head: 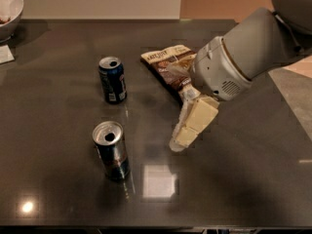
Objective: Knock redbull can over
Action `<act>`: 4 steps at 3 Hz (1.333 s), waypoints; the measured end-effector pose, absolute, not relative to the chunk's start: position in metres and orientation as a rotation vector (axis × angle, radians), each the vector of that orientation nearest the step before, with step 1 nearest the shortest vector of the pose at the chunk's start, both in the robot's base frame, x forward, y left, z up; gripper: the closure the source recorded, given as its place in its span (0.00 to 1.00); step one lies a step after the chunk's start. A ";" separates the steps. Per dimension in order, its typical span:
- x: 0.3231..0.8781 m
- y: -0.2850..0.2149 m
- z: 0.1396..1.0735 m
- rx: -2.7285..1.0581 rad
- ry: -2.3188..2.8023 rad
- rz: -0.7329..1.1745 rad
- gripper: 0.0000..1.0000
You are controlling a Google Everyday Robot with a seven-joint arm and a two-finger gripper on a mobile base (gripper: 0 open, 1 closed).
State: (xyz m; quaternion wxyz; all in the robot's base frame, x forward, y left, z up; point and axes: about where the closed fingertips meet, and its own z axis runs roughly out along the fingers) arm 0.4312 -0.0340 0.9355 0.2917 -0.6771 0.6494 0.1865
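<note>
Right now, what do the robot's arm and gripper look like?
The arm is smooth light grey, thick and rounded, ending in a white wrist housing with a small vent grille. The gripper, over the table right of the redbull can, is pale cream and blocky. No cables or markings show.

Kitchen-like: dark counter point(58, 194), bowl point(10, 9); gripper point(183, 139) above counter.

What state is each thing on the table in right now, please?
redbull can: upright, top opened, nothing touching it.
blue can: upright, top opened.
snack bag: lying flat, partly hidden by the arm.
bowl: upright at the far left corner, cut off by the frame edge.
gripper: above the table to the right of the redbull can, apart from it.
</note>
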 end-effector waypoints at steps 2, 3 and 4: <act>0.406 0.004 0.917 -1.816 1.569 0.657 0.00; 0.397 0.019 0.914 -1.808 1.517 0.707 0.00; 0.392 0.035 0.911 -1.799 1.485 0.758 0.00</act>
